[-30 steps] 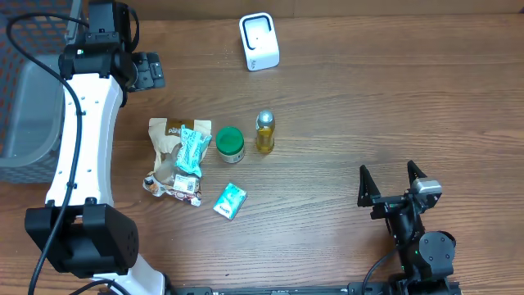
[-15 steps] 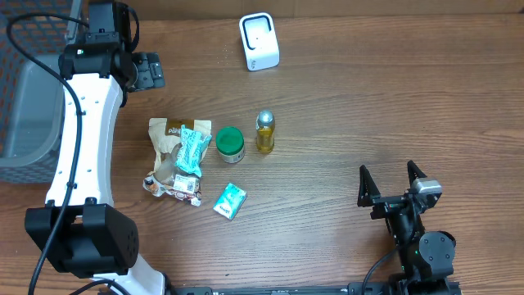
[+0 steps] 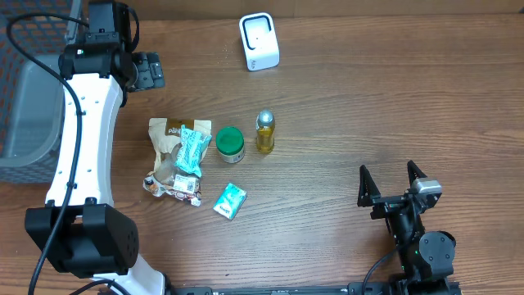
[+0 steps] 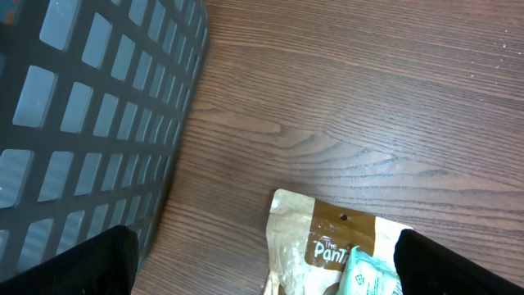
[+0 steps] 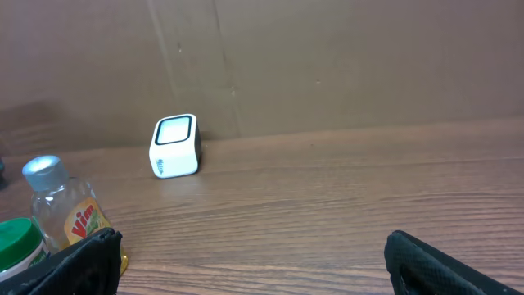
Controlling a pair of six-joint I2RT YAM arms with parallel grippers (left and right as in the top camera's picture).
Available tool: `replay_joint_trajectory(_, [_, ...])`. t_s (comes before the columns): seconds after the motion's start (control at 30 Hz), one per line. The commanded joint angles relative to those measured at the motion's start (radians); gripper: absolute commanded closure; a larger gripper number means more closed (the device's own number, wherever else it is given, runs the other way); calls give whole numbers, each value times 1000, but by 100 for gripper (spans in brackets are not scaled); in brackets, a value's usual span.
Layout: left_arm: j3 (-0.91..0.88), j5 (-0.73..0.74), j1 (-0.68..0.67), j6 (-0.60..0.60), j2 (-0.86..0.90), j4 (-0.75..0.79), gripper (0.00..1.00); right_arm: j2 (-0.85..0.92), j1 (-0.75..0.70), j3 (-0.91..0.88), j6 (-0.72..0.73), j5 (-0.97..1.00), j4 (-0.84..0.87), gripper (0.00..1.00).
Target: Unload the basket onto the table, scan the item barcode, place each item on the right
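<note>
Brown wood-grain table [image 3: 344,106] carries every object noted, with a dark mesh basket [image 3: 24,90] standing at its left edge. White barcode scanner [image 3: 259,41] stands upright near the far edge, well apart from the goods. Goods lie grouped left of centre. A clear bottle [image 3: 264,133] of yellow liquid with a silver cap stands upright, and the right wrist view shows a "Vim" label on it. A green-lidded jar [image 3: 230,144] stands just beside the bottle on its left. A brown paper pouch [image 3: 168,141] lies flat further left, with a teal packet [image 3: 193,149] resting on top of it. A crumpled printed wrapper [image 3: 172,187] lies at the pouch's near end. A small teal packet [image 3: 230,200] lies alone, nearer the front edge. No barcode can be made out on any item. Left gripper [image 3: 147,70] hangs above bare table between the basket and the scanner, beyond the pouch. Its fingertips sit at opposite lower corners of the left wrist view, spread wide with nothing between them. Right gripper [image 3: 390,182] hangs well above the table at the front right, well apart from all goods. Its fingers are likewise spread wide and empty, pointed toward the scanner.
</note>
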Motion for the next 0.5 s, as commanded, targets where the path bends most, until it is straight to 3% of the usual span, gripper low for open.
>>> replay_joint_trajectory(0.0, [18,-7,-2,14,-15,-2,1,-7,7,-10,3,-4,9,0])
replay_joint_trajectory(0.27, [18,-7,-2,14,-15,-2,0,-7,7,54,56,-51,-49,0])
replay_joint_trajectory(0.47, [18,-7,-2,14,-15,-2,1,63,7,293,55,39,-221,0])
